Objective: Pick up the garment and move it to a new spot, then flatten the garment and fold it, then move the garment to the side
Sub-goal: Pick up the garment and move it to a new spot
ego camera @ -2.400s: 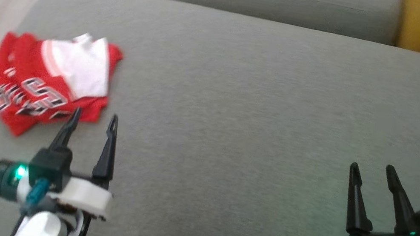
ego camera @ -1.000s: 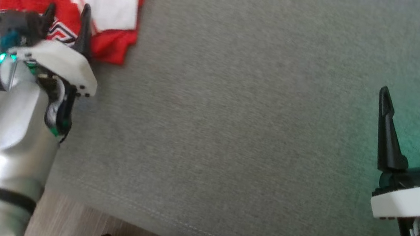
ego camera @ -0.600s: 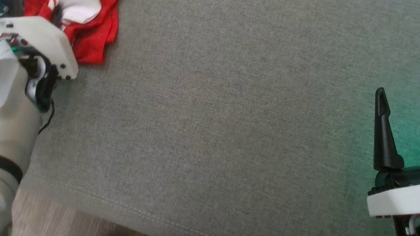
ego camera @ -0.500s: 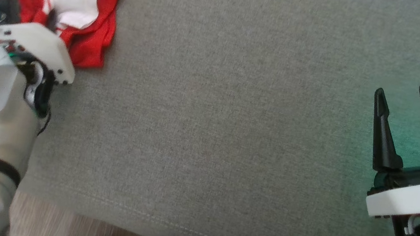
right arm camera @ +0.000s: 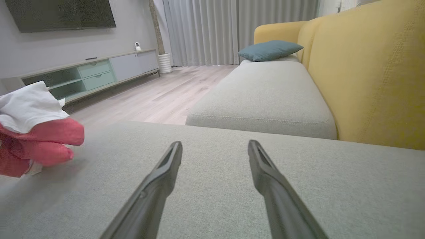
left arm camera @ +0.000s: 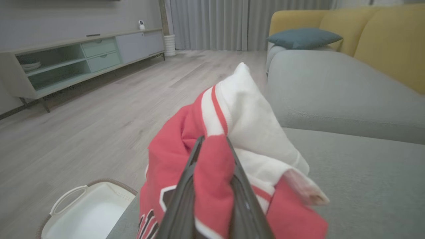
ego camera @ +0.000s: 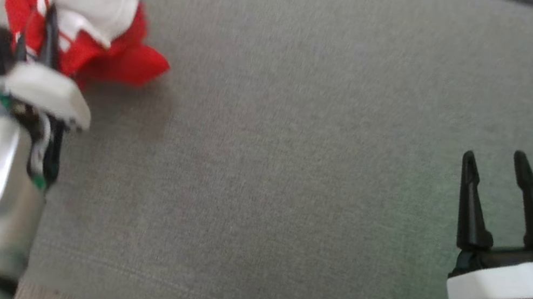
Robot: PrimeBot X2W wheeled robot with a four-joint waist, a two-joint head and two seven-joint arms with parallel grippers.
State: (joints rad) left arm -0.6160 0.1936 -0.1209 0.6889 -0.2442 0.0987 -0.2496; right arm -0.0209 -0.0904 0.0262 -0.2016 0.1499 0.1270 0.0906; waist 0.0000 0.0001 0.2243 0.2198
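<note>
The garment (ego camera: 85, 24) is a red and white jersey, bunched up and lifted off the grey cushion (ego camera: 299, 150) at its left end. My left gripper (ego camera: 42, 22) is shut on a red fold of it; in the left wrist view the garment (left arm camera: 245, 132) bulges between and above the two fingers (left arm camera: 182, 186) of my left gripper (left arm camera: 212, 141). The right wrist view shows the garment (right arm camera: 36, 139) hanging at its left edge. My right gripper (ego camera: 495, 157) stands open over the cushion's right side, and my right gripper (right arm camera: 214, 144) holds nothing between its fingers.
A white basket (left arm camera: 83, 212) sits on the wooden floor (left arm camera: 99, 109) below the cushion's left end. Beyond lie a second grey seat (right arm camera: 262, 96), a yellow sofa back (right arm camera: 372, 73) with a blue pillow (right arm camera: 269, 49), and a low TV cabinet (left arm camera: 66, 63).
My left gripper went from open over the flat garment to shut on it, and has lifted the bunched cloth off the cushion. The head camera has shifted. The right gripper has stayed open.
</note>
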